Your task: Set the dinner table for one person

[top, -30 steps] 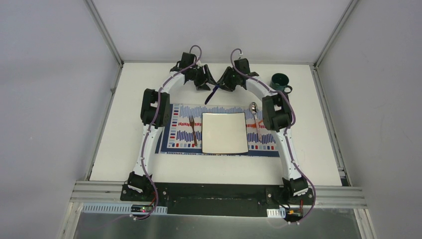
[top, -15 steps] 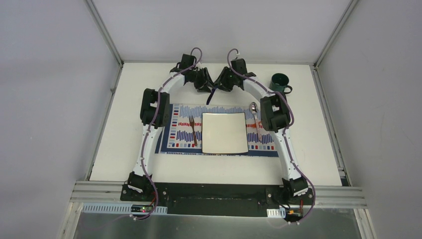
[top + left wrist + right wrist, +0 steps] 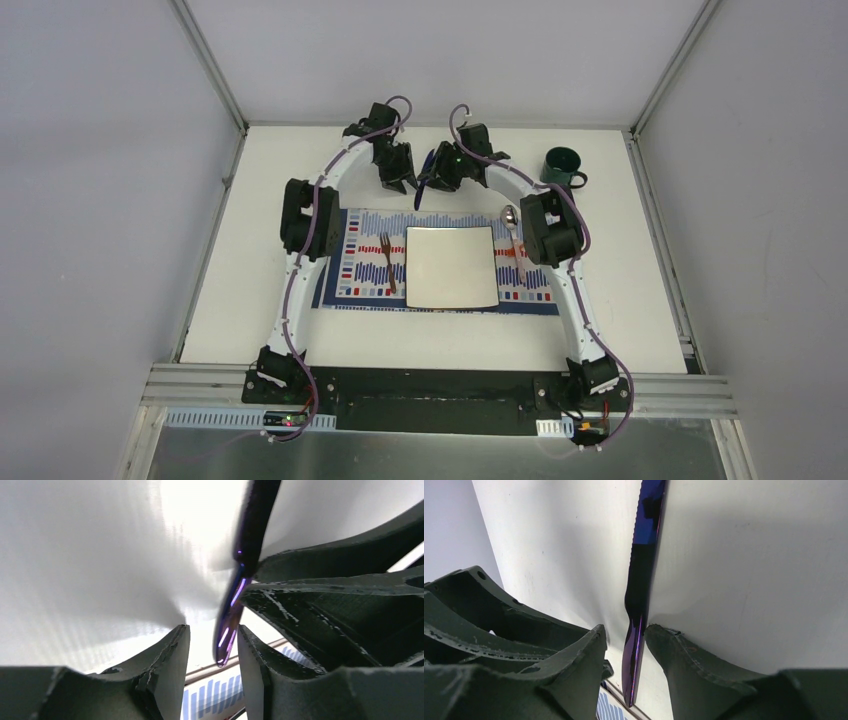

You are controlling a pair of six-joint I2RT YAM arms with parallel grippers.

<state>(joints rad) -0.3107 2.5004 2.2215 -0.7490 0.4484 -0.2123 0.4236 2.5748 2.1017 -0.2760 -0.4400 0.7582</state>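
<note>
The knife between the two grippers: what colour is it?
The knife is shiny, iridescent purple-blue, clearest in the right wrist view.

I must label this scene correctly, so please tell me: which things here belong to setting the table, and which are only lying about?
Belong to the job: dinner table, striped placemat, square white plate, fork, spoon, green mug, purple knife between the right tool's open fingers.

Only lying about: no loose item that I can see; the black mounting bar belongs to the rig.

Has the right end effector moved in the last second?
Yes. The right end effector has shifted left, away from the dark green mug, its fingers part open around the purple metal knife.
</note>
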